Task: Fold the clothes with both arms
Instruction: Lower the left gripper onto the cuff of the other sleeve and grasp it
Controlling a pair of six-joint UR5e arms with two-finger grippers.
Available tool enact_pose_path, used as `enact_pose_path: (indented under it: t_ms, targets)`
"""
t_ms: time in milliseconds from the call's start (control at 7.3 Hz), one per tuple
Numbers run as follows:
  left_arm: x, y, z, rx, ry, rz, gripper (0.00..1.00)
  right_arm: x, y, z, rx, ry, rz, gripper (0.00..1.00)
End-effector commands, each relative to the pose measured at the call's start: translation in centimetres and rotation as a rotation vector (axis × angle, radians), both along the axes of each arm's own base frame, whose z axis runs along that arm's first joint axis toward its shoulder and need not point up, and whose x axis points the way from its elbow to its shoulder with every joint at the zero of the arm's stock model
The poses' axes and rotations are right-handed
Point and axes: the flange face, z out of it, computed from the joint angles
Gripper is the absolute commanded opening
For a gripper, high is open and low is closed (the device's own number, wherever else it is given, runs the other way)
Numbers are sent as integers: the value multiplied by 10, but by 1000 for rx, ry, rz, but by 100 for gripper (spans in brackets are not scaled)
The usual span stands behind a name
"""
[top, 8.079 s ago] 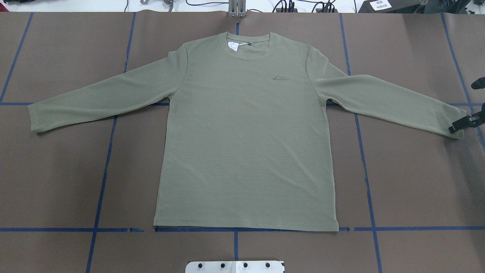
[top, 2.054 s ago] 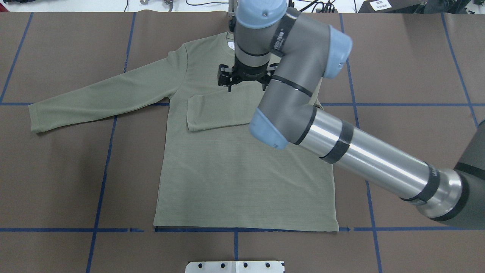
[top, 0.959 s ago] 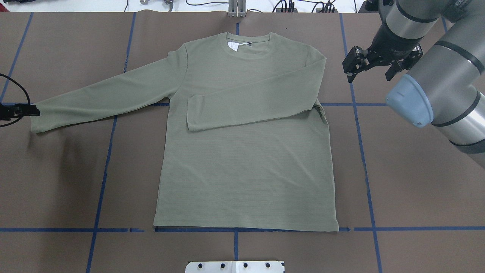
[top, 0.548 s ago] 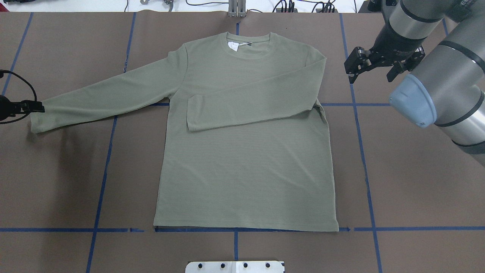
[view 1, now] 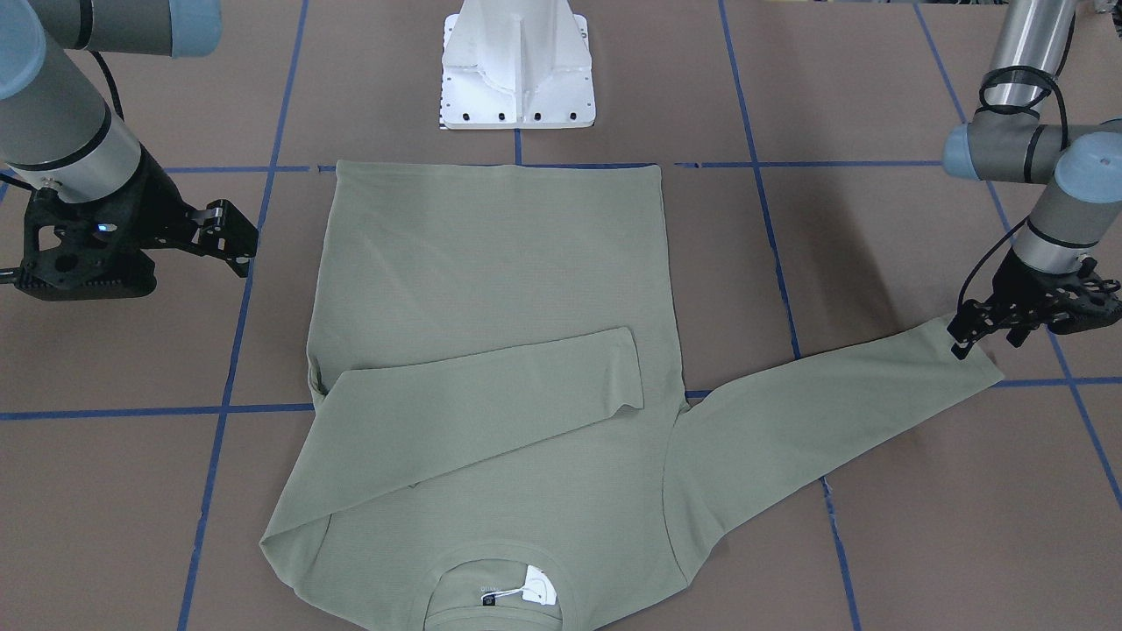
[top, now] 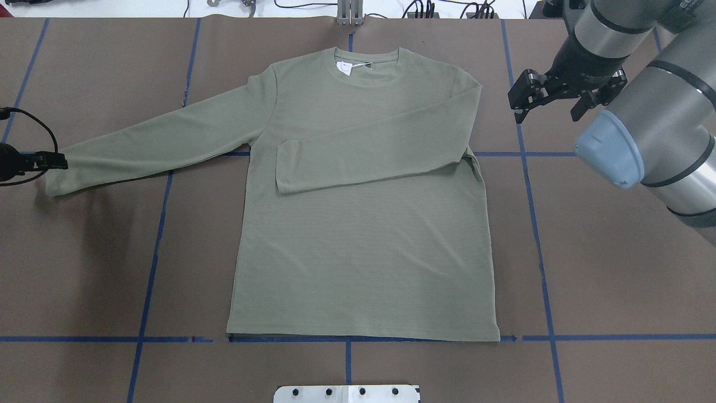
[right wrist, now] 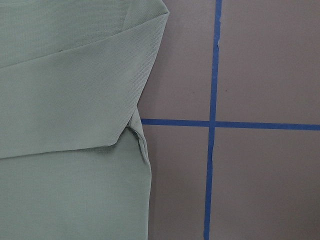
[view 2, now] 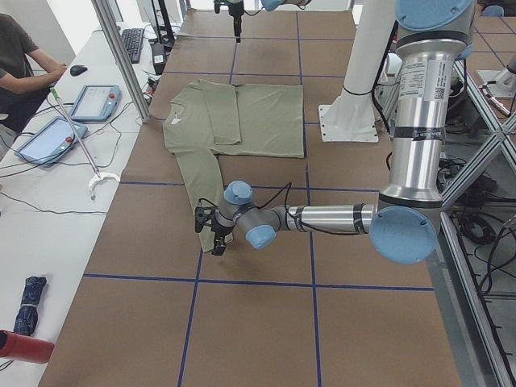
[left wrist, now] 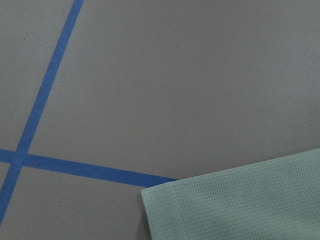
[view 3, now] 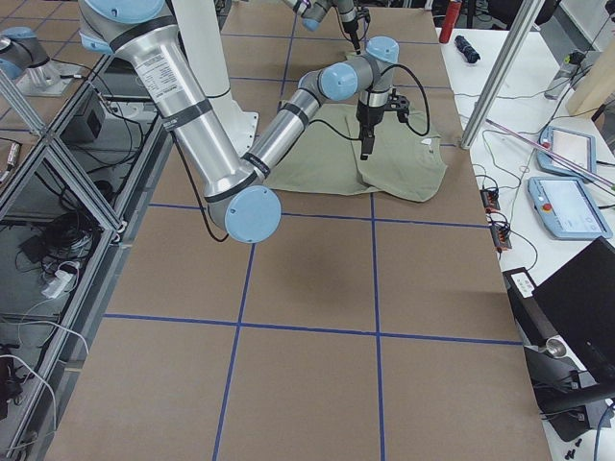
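**A:** What is held by the grippers?

**B:** Nothing is held. The right gripper (top: 548,112) is seen wide open. It is hung above the bare table (top: 84,268) just beside the shoulder of the shirt (top: 358,240) and is clear of the cloth. The fingers of the left gripper (view 1: 983,343) are seen parted as well, with one tip set at the edge of the cuff (top: 59,179) of the outstretched sleeve (top: 156,140). Whether the cloth is touched cannot be told.

**A:** How is the shirt laid, and what room is given?

**B:** It is spread flat, front up, at the table's middle. Its hem is laid along a blue tape line (top: 84,338) before the white pedestal base (view 1: 517,70). The folded sleeve (top: 375,151), on the robot's right, is laid across the chest. The other is stretched towards the robot's left. Brown table surface is shown wide on both sides of the body.

**A:** And the arms?

**B:** The right arm (top: 643,112) is brought in from the robot's right, elbow bent and wrist turned down. The left arm (view 2: 322,218) is stretched low over the table, with the forearm nearly level and the wrist bent down at the cuff.
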Motion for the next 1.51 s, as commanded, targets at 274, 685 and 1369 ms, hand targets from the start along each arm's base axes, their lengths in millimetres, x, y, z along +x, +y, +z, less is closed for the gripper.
enact_pose_path:
  t_ms: [274, 685, 1369]
  targets:
    - [4, 3, 5, -10, -5, 8, 100, 0, 0, 0, 0, 0, 0, 100]
    - [3, 4, 7, -14, -6, 6, 100, 0, 0, -1, 1, -1, 0, 100]
    - [4, 4, 5, -35, 11, -15, 72, 1, 2, -4, 9, -6, 0, 100]
